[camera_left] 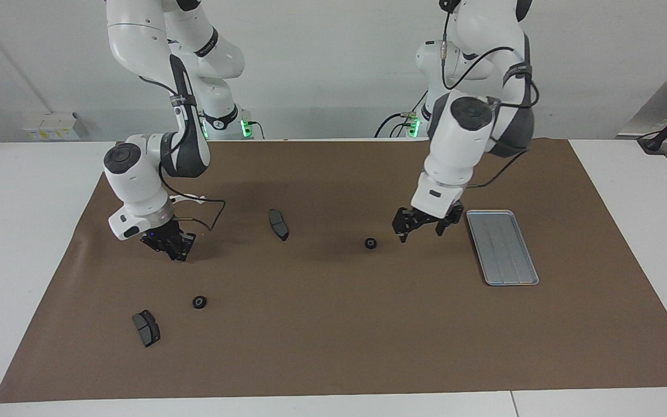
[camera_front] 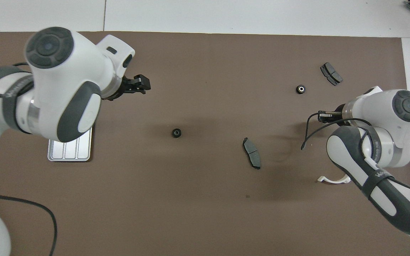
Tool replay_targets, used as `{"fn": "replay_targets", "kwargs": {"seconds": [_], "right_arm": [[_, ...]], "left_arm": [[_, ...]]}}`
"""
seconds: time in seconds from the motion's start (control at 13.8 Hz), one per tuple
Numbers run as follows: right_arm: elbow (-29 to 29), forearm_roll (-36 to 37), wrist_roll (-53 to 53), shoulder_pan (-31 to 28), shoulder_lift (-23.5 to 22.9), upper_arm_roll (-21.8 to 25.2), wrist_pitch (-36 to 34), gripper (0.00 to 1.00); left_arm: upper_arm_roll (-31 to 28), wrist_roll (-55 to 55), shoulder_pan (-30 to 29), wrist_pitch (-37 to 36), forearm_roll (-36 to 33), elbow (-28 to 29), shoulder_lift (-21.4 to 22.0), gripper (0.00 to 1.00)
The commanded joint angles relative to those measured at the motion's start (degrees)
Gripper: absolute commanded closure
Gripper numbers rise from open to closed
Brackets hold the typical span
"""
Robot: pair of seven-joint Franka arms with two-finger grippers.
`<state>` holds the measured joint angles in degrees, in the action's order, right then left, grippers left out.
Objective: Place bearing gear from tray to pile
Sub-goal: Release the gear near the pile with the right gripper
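The silver ribbed tray (camera_left: 501, 246) lies bare on the brown mat at the left arm's end; in the overhead view (camera_front: 69, 153) the left arm hides most of it. One black bearing gear (camera_left: 371, 243) (camera_front: 176, 133) sits on the mat beside the tray, toward the middle. My left gripper (camera_left: 424, 227) (camera_front: 145, 84) is open and empty, raised over the mat between that gear and the tray. A second bearing gear (camera_left: 199, 302) (camera_front: 300, 89) lies near the right arm's end. My right gripper (camera_left: 172, 246) is opening low over the mat there.
One dark brake pad (camera_left: 278, 224) (camera_front: 252, 153) lies mid-mat, and another (camera_left: 146, 328) (camera_front: 331, 73) lies farther from the robots than the second gear. A white half-ring bracket (camera_front: 333, 179) (camera_left: 189, 197) lies partly under the right arm. A black cable (camera_front: 306, 131) hangs from the right wrist.
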<state>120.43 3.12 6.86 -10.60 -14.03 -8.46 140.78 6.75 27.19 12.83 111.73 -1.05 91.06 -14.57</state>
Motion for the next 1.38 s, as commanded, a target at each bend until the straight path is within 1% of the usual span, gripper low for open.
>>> {"fn": "replay_targets", "kwargs": {"seconds": [0.0, 0.15, 0.29, 0.44, 0.58, 0.73, 0.8, 0.94, 1.02, 1.16, 1.31], "right_arm": [[-2.4, -1.5, 0.1, 1.2, -0.3, -0.8, -0.2, 0.00], [-4.2, -1.5, 6.4, 5.7, -0.1, -0.9, -2.0, 0.00], [-5.8, -1.5, 15.8, 11.5, -0.4, -0.8, -2.0, 0.00], [-7.0, -1.4, 25.3, 17.4, -1.1, -0.9, -1.1, 0.00], [-11.4, -0.5, 34.5, 22.4, -4.4, -0.8, -1.9, 0.00], [-16.4, -0.2, 42.8, 27.9, -8.5, -0.6, -2.5, 0.00], [-19.6, 0.6, 47.1, 30.5, -10.7, -0.4, -4.4, 0.00], [-27.5, 6.2, 55.7, 34.3, -15.9, -0.7, -9.6, 0.00], [-30.9, 7.8, 60.2, 35.9, -18.0, -0.8, -10.4, 0.00], [-34.1, 7.9, 63.5, 39.0, -21.0, -0.8, -12.7, 0.00], [-40.2, 7.9, 66.3, 40.7, -24.5, -0.8, -15.3, 0.00]], "left_arm": [[0.1, -7.6, -5.2, -5.4, -0.2, -0.5, 3.4, 0.00], [0.1, -14.4, -9.3, -9.7, -0.3, -0.6, 5.1, 0.00], [0.1, -19.4, -13.1, -12.5, -0.3, -0.6, 7.1, 0.00], [-0.2, -19.8, -13.9, -15.0, -0.5, -0.8, 8.7, 0.00], [-0.2, -19.7, -13.8, -17.1, -0.8, -1.1, 9.2, 0.00], [0.1, -19.8, -13.6, -17.2, -0.6, -1.2, 9.3, 0.00], [0.3, -19.8, -13.3, -17.2, -0.6, -1.2, 9.2, 0.00], [0.3, -19.7, -12.9, -17.2, -0.8, -1.1, 8.7, 0.00], [0.4, -19.7, -12.9, -17.2, -0.8, -1.1, 8.6, 0.00], [0.4, -19.8, -12.9, -17.3, -1.0, -1.0, 8.6, 0.00], [0.4, -19.8, -12.9, -17.9, -1.0, -1.0, 8.6, 0.00]]}}
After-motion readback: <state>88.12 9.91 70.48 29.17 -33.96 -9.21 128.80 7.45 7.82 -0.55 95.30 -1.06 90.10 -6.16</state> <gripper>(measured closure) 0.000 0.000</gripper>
